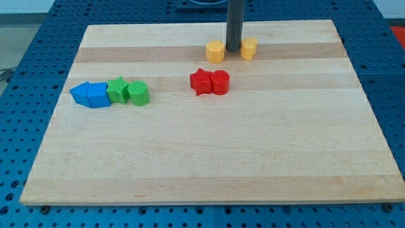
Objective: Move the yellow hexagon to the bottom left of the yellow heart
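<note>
Two yellow blocks sit near the view's top, right of centre. The left one (216, 50) looks like the yellow hexagon. The right one (249, 48) looks like the yellow heart. My tip (233, 50) stands on the board in the narrow gap between them, with the hexagon just to its left and the heart just to its right. The dark rod rises straight up out of the view's top. I cannot tell whether the tip touches either block.
A red star (200, 81) and a red round block (219, 82) touch each other just below the yellow pair. At the view's left, two blue blocks (88, 94), a green star (117, 90) and a green round block (138, 92) form a row. The wooden board (209, 158) lies on a blue perforated table.
</note>
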### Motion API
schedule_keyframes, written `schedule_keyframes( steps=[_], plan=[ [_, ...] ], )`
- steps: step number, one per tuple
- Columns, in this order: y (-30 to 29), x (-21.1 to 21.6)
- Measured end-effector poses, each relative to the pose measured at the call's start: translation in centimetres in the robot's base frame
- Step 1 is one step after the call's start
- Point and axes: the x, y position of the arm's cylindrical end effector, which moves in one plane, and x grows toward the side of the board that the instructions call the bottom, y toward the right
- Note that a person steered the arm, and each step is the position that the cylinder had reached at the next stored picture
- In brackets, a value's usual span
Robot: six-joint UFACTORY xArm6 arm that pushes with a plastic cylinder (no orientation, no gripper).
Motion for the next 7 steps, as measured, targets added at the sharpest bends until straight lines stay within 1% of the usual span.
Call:
schedule_keyframes(
  steps=[1,2,3,4,5,6,7],
  plan=[
    [-0.2,-4.7],
    [-0.7,-5.8],
    [-3.7,-3.7],
    [-7.1,-0.4],
    [-8.6,0.1],
    [-8.8,2.2],
    [-5.5,2.3]
  ],
)
